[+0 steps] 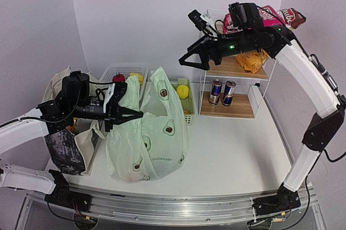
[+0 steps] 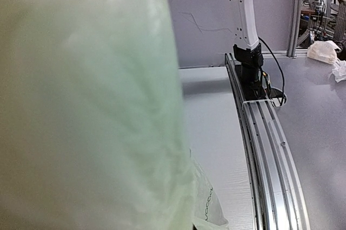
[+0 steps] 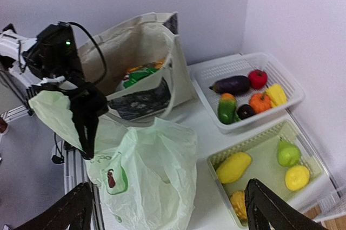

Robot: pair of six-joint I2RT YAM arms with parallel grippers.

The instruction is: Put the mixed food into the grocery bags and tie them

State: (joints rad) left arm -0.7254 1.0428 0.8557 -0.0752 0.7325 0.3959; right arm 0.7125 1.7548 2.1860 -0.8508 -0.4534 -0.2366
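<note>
While the left gripper (image 1: 135,114) was pinched fully shut on one handle loop of the avocado bag (image 1: 154,140), the right gripper (image 1: 190,60) hung high above and well apart from it, its fingers spread wide with nothing between them. Largest in view was the canvas tote (image 3: 141,46), which stood just beside and behind the left gripper, mouth gaping, with a green-white packet (image 3: 135,76) lying inside. The avocado bag sat directly under and ahead of the left gripper, plump and upright on the table (image 1: 232,149), its thin film filling most of the left wrist view; what it held could not be seen. Its second handle (image 1: 161,78) stood free on the side nearer the right gripper. Beyond the bag from the left gripper, and below the right one, lay the white basket (image 3: 230,66) and the green basket (image 3: 265,149), holding loose toy fruit, a red apple (image 3: 258,77) among it. Two drink cans (image 1: 216,91) stood on the shelf (image 1: 238,108) just under the right gripper. The film looked feather-light, limp and slippery, likely to slide out of a loose pinch and to tear if yanked. I judged the free handle best taken near the top of its loop, where the plastic narrows, then drawn gently toward the held one for the knot. The packet would crush easily; the cans seemed the only stiff, weighty pieces.
</note>
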